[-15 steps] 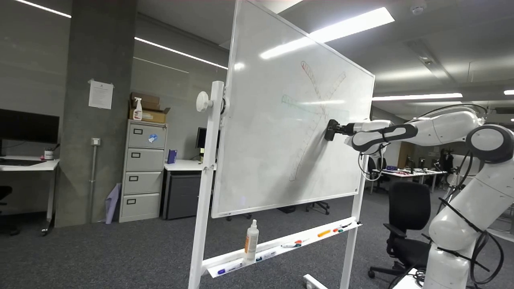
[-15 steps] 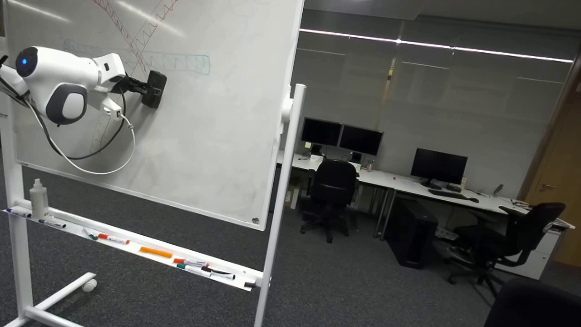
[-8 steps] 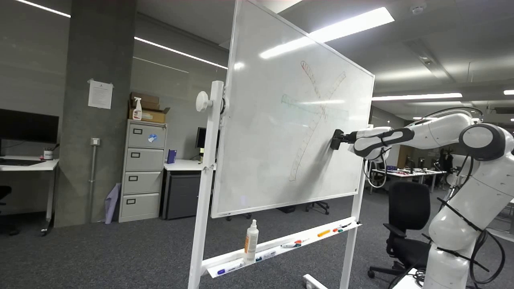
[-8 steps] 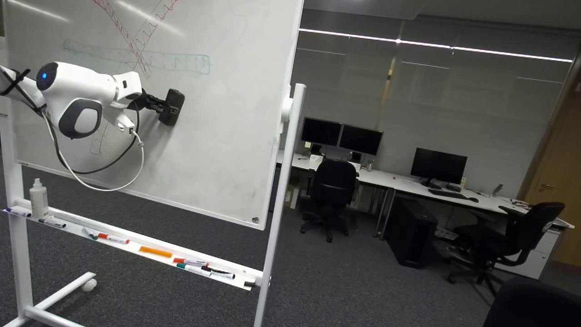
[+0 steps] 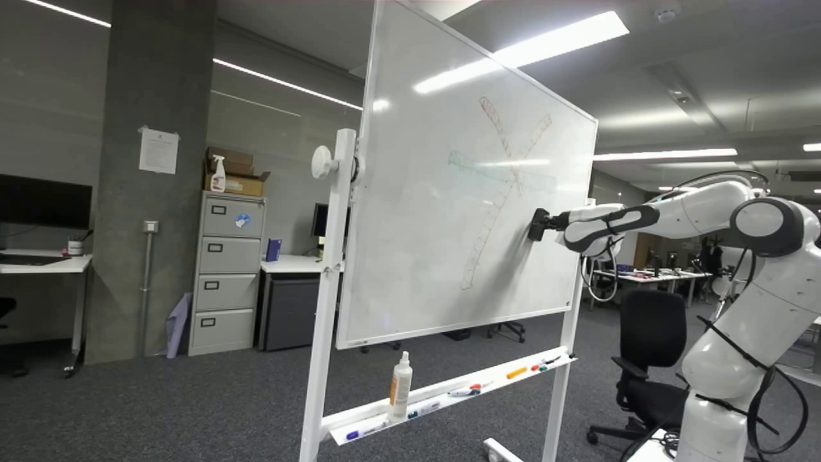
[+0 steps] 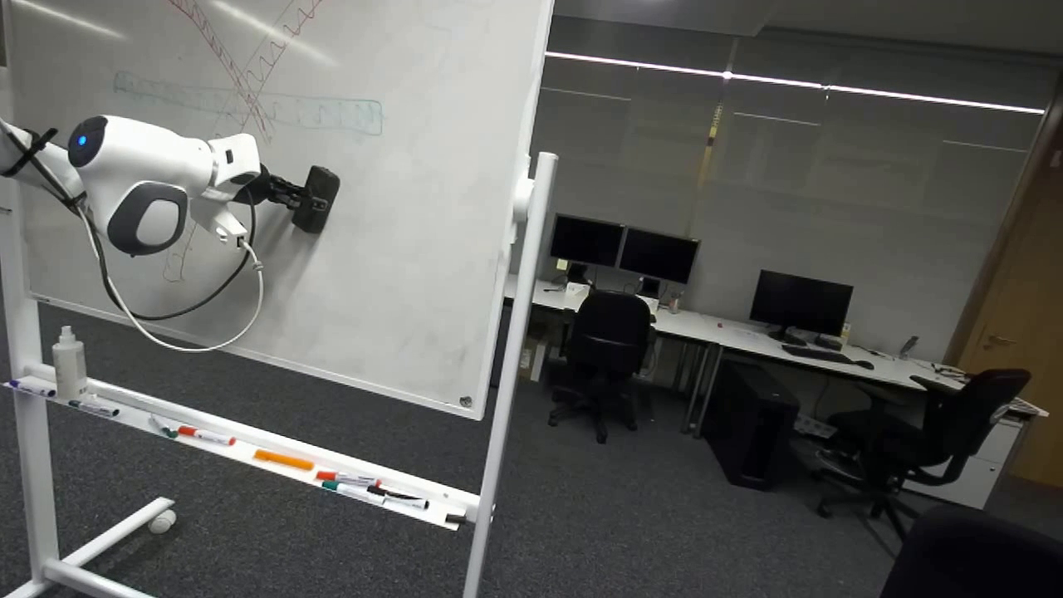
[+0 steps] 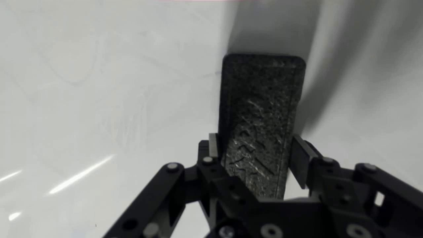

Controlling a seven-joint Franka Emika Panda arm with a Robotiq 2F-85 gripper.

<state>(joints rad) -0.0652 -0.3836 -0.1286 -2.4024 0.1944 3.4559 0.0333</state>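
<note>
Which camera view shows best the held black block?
The wrist view: the black block appears large, with its surface marks visible, though the gripper partly covers it. Both exterior views show it small, at the whiteboard.

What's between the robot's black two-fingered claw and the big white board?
A black rectangular block, its sides clamped by the claw, as the wrist view shows.

The arm [image 5: 712,200] is glossy white with dark grey shells [image 6: 123,226] at its joints (one carries a small blue light [image 6: 81,140]). Black straps [image 5: 734,344] band the lower link [image 5: 763,314]; a black cable [image 6: 224,287] and a white cable [image 6: 262,291] hang near the wrist [image 6: 237,158]. The gripper [image 7: 256,153] is black, studded with pale screws [image 7: 173,167].
</note>
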